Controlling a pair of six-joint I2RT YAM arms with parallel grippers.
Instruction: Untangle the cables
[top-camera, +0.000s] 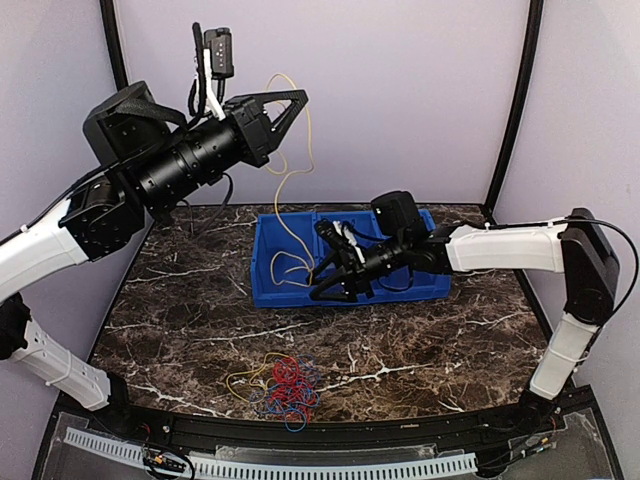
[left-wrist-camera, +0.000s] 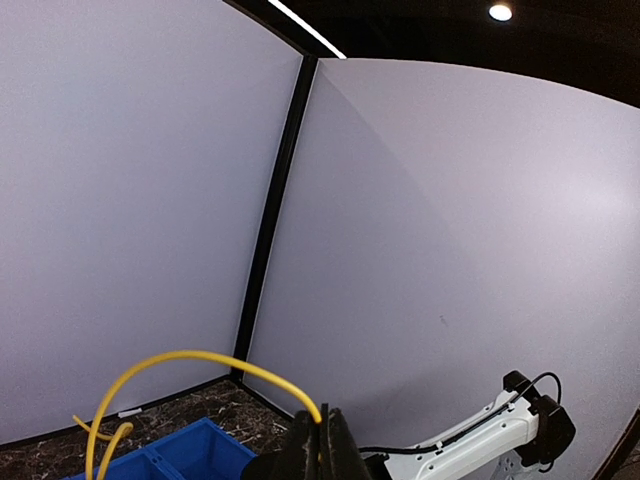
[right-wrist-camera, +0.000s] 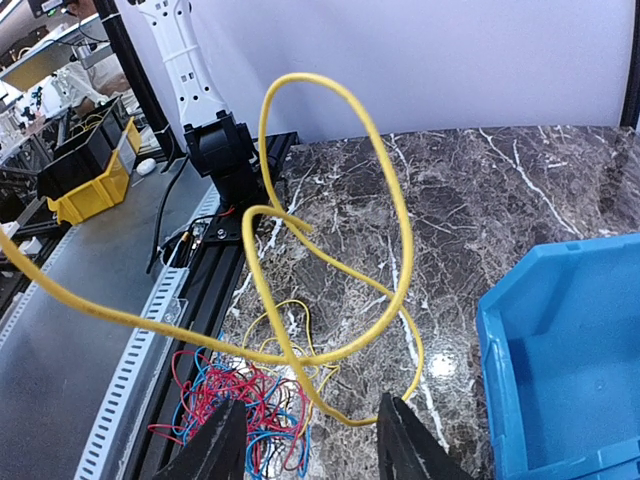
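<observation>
My left gripper (top-camera: 292, 103) is raised high at the back left and shut on a yellow cable (top-camera: 278, 200), which hangs in loops in front of the blue bin (top-camera: 268, 290). In the left wrist view the gripper (left-wrist-camera: 322, 440) pinches the yellow cable (left-wrist-camera: 200, 357). My right gripper (top-camera: 328, 285) is open and in the air in front of the bin's left part. In the right wrist view the gripper (right-wrist-camera: 310, 445) is open and empty, with the yellow cable's loops (right-wrist-camera: 397, 200) just ahead of it. A tangle of red, blue and yellow cables (top-camera: 285, 385) lies on the table's near edge and shows in the right wrist view (right-wrist-camera: 240, 410).
The blue bin has two compartments and stands at the table's middle back; it also shows in the right wrist view (right-wrist-camera: 560, 340). Grey walls with black posts (top-camera: 515, 100) enclose the back. A slotted cable duct (top-camera: 300, 462) runs along the front.
</observation>
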